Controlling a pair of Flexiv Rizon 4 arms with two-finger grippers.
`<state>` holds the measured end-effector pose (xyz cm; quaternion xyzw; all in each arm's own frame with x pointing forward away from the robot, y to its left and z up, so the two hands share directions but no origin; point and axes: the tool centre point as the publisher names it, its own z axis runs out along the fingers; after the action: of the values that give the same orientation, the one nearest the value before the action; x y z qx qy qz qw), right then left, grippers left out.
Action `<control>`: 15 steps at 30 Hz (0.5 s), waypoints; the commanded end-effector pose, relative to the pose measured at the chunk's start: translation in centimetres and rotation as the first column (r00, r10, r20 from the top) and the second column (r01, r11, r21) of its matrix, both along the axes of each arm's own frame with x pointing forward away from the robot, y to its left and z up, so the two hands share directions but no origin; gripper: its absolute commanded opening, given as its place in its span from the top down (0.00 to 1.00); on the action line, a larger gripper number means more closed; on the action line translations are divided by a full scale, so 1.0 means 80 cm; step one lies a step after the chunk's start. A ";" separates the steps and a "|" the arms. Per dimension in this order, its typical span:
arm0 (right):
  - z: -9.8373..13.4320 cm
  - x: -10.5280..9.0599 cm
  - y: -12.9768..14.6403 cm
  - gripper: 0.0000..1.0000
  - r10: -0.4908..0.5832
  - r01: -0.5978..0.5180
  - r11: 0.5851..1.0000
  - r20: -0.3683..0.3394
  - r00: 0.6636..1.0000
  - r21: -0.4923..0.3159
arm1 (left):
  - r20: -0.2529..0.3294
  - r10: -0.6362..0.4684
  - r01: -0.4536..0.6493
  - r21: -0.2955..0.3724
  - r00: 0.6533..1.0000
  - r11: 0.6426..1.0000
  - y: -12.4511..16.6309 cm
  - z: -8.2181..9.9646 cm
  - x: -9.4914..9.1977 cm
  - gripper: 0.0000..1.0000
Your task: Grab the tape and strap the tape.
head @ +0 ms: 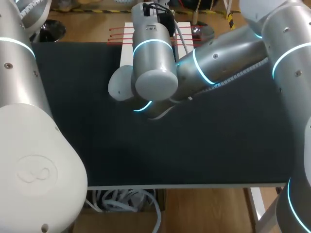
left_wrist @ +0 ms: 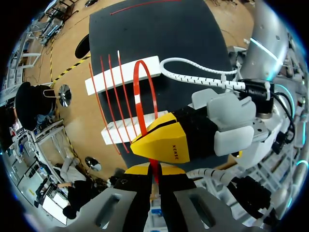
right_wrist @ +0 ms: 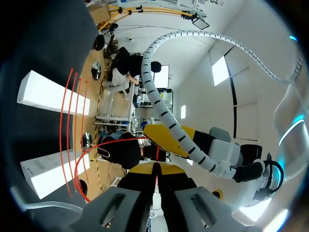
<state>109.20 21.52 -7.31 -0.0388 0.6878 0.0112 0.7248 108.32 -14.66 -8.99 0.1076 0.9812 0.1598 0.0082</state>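
A red tape [left_wrist: 140,92] is bent into a loop above the black mat [head: 194,141]. My left gripper [left_wrist: 153,170] is shut on one end of it, the strip pinched between its yellow tips. The right gripper [right_wrist: 155,169] is shut on the other end [right_wrist: 157,180], and the loop [right_wrist: 89,162] curves away beside its fingers. The two grippers sit tip to tip: the right one's yellow tip [left_wrist: 161,142] lies just ahead of my left fingers. In the head view both grippers are hidden under the crossed arms [head: 153,63].
Two white bars [left_wrist: 123,77] of a rack stand at the mat's far edge, with several more red tapes [left_wrist: 108,96] laid across them; in the head view the rack [head: 127,39] shows behind the arms. A white coiled cable [left_wrist: 193,79] runs along the right wrist.
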 end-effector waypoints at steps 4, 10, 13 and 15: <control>0.002 0.001 0.005 1.00 0.004 -0.004 1.000 -0.006 1.000 -0.007 | -0.002 -0.001 0.001 0.002 1.000 1.000 0.000 0.001 0.000 1.00; 0.001 0.000 0.007 1.00 0.011 -0.011 1.000 -0.010 1.000 -0.008 | -0.002 -0.001 0.001 0.002 1.000 1.000 0.000 0.001 0.000 1.00; 0.000 -0.002 0.008 1.00 0.013 -0.013 1.000 -0.013 1.000 -0.008 | -0.002 -0.001 0.001 0.002 1.000 1.000 0.000 0.001 0.000 1.00; -0.001 -0.003 0.009 1.00 0.014 -0.015 1.000 -0.014 1.000 -0.008 | -0.002 -0.001 0.001 0.002 1.000 1.000 0.000 0.001 0.000 1.00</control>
<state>109.13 22.13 -7.48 -0.0459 0.6906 0.0154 0.7216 108.32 -14.65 -8.99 0.1076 0.9812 0.1598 0.0082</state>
